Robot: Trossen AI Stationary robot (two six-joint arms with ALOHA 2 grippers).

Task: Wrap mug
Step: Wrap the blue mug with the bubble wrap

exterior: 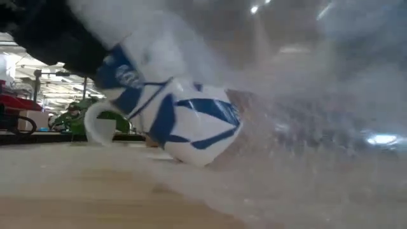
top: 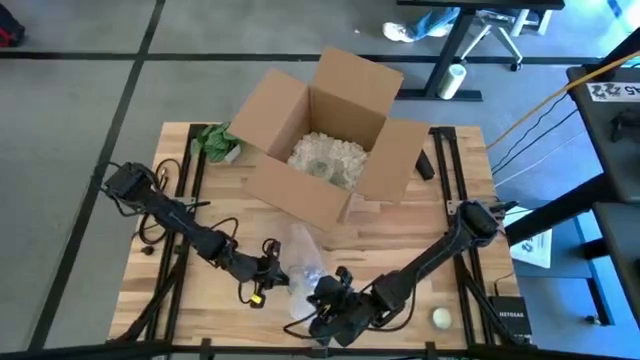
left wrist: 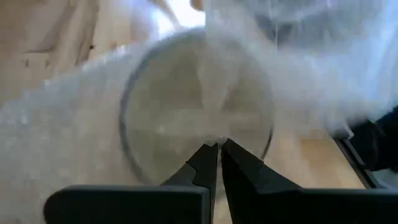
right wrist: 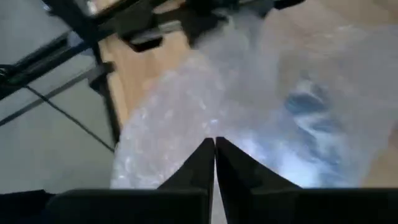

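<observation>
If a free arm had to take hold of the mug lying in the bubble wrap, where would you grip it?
I'd grip the white handle, coming from the side away from the bubble wrap. The mug lies tilted on its side, its handle loop sticking out bare, while wrap covers the body's other side.

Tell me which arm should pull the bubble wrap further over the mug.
Probably the right. Its claw is shut on the bubble wrap at the sheet's loose near edge, free to draw it across. The left claw is pinched on wrap at the mug mouth, better placed to steady it.
</observation>
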